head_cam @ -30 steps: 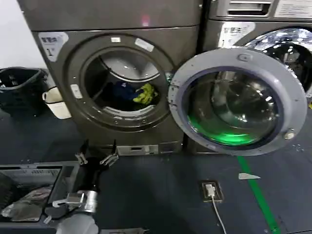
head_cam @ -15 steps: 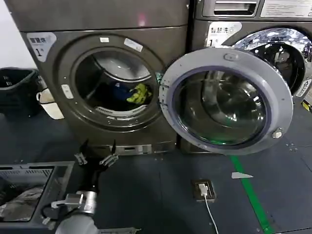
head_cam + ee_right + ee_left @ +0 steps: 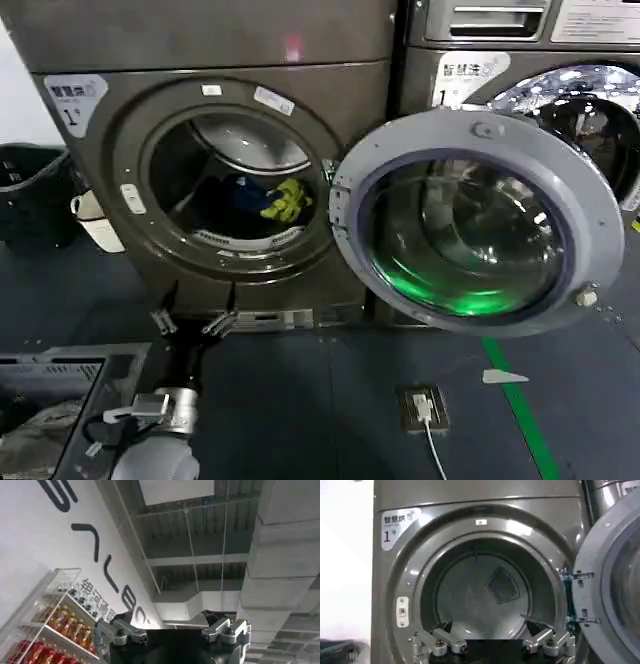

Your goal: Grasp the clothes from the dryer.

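Observation:
The dryer (image 3: pixel 230 150) stands with its round porthole open. The clothes (image 3: pixel 268 198), a yellow-green piece beside a dark navy piece, lie low in the steel drum. Its grey-rimmed glass door (image 3: pixel 480 220) hangs swung out to the right. My left gripper (image 3: pixel 192 318) is open with nothing between its fingers, low in front of the dryer's bottom panel, below the porthole and apart from the clothes. In the left wrist view that gripper (image 3: pixel 487 622) faces the drum of the dryer (image 3: pixel 485 575). My right gripper (image 3: pixel 152 620) is open and empty, pointing up at a ceiling.
A second machine (image 3: pixel 560 70) stands to the right, half covered by the open door. A black basket (image 3: pixel 25 190) and a white jug (image 3: pixel 95 220) sit left of the dryer. A grey bin (image 3: pixel 60 385) is near my left arm. A floor socket with cable (image 3: pixel 422 408) lies ahead.
The head view has shifted and the dryer now looks slightly nearer. My left gripper stays open and now lies in front of the dryer's bottom panel. The clothes have not moved.

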`<control>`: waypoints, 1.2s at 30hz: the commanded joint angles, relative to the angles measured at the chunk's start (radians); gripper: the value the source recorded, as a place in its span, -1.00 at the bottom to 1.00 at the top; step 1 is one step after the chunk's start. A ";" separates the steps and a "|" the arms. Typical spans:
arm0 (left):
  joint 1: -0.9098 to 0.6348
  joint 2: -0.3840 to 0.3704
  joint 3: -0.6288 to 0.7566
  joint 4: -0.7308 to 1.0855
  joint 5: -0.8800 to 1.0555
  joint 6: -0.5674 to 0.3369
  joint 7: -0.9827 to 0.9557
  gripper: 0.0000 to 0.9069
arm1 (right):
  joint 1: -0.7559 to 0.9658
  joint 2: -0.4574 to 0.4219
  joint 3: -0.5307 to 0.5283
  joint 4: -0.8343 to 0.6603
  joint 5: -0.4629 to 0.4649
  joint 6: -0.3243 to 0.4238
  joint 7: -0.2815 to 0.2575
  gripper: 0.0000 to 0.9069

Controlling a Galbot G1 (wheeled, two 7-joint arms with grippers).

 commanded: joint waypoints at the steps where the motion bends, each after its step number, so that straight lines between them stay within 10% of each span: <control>1: -0.003 0.001 -0.002 0.001 -0.002 0.002 0.000 1.00 | 0.000 0.000 0.001 0.000 0.000 0.005 0.000 1.00; 36: -0.003 0.006 -0.004 -0.001 -0.003 0.005 0.001 1.00 | 0.000 0.000 -0.003 -0.002 -0.001 0.022 -0.007 1.00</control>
